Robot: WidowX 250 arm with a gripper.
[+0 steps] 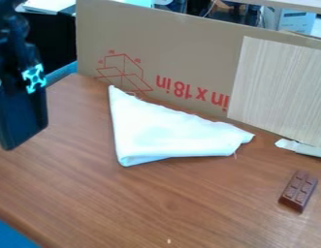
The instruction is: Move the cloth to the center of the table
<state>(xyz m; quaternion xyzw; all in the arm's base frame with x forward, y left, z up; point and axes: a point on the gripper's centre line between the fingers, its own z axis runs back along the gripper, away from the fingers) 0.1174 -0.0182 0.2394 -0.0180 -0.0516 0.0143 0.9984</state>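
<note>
Got the cloth (164, 131) lying on the brown wood-look table (143, 208), nr the far edge, just in front of the tall cardboard (188, 53). White w/ a faint blue tint, folded to a rough triangle: narrow tip pointing to the table's far L corner, thick rounded fold at the corner nearest the front, third corner stretched out toward the R side. Loose threads at the far side, also nr the R corner. Lying low & mostly flat, w/ layers visible along the front fold & at the R end. Can see the black gripper (20, 118) over the table's L side, upright-ish, bearing a pale blue & white patch (34, 78) on the arm part higher up. Apart from the cloth, not gripping it. Can't tell how far open, nor whether holding anything else. Toward the table's R side, nearer the front than the cloth: a brown choc. bar (298, 190) in molded segments, lying at a slant, well apart from the cloth. Farther back on the R, a white strip (302, 147) at the foot of a pale wood-grain panel (279, 87), w/ the panel upright against the cardboard. On the cardboard, red print & a red line drawing (123, 70) of a box. Down toward the front edge, a tiny pale speck (168, 240). Past the front L edge, a bit of blue. Behind the cardboard, cables & a pale box (295, 20).
</note>
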